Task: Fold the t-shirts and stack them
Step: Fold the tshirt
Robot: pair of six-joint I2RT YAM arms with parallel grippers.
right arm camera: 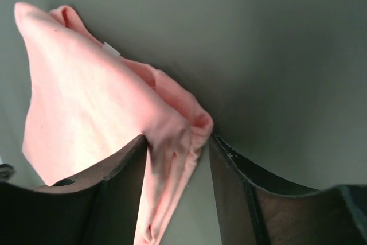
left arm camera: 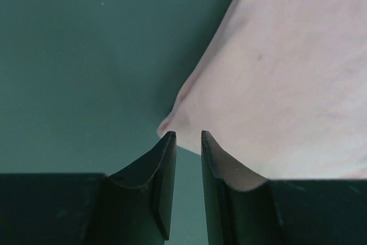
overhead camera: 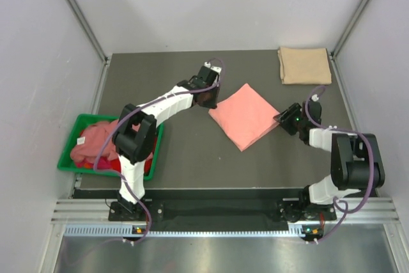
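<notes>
My left gripper has its fingers a little apart, with nothing between them. A corner of the salmon-pink t-shirt lies just in front of its tips. My right gripper stands apart too, with the shirt's other corner bunched between its fingers.

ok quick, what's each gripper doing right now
left gripper: open a little, empty, just short of a corner of the salmon-pink folded cloth t-shirt
right gripper: open, another corner between its jaws, looks unclamped
</notes>
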